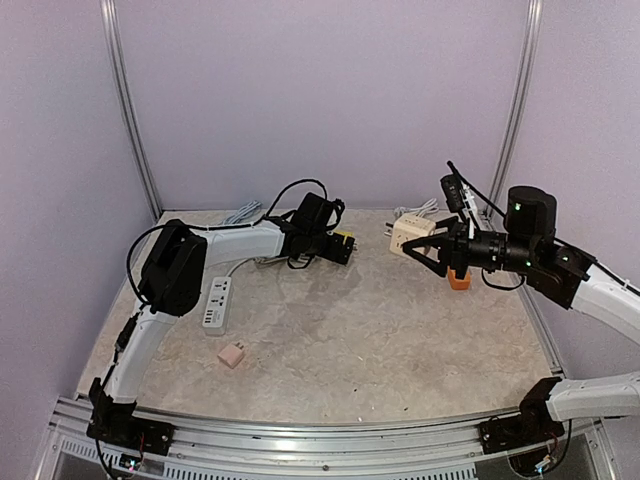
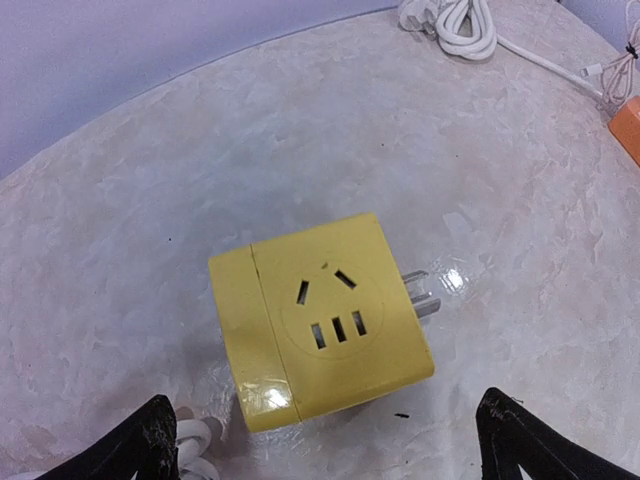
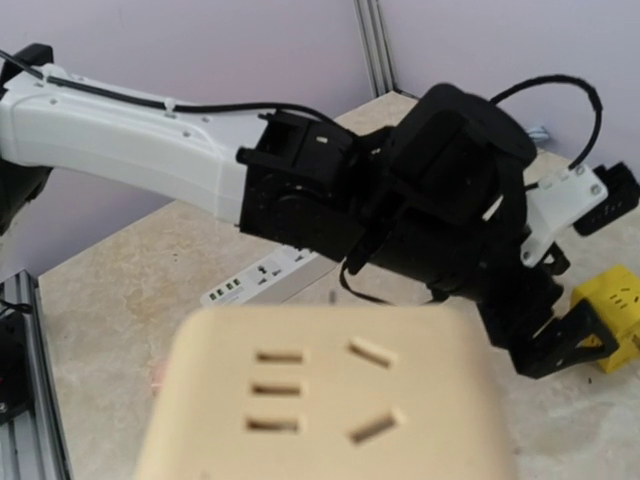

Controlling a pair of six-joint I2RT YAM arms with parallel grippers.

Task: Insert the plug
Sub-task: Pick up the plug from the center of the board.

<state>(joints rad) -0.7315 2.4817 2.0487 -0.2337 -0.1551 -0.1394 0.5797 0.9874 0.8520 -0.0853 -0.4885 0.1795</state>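
The pale stone-patterned table (image 1: 380,340) carries everything, with the left arm (image 1: 230,243) reaching across its back half and the right arm (image 1: 600,290) coming in from the far right side. The left gripper (image 2: 328,420) hangs over the yellow plug adapter (image 2: 320,320), its jaws spread wide. In its wrist view the two black fingertips (image 2: 150,445) stand at the bottom corners, one either side of the adapter's near end, and neither touches it. The adapter lies flat on the table, socket face up, its metal prongs (image 2: 425,295) pointing away to the right. The right gripper (image 1: 415,240) holds the cream socket cube (image 3: 330,400) clamped between its jaws and lifted clear of the table. It sits to the right of the yellow adapter with a stretch of bare table between them. In the right wrist view the cube fills the lower frame, badly blurred, and hides that gripper's own fingers, so the grip reads only from the overhead view. A white power strip (image 1: 217,302) lies in front of the left forearm, in plain view from overhead. An orange object (image 1: 458,281) sits just below the right gripper, too hidden to identify. A small pink adapter (image 1: 232,355) rests alone near the front, and a coiled white cable (image 2: 460,22) is cut off at the back edge.
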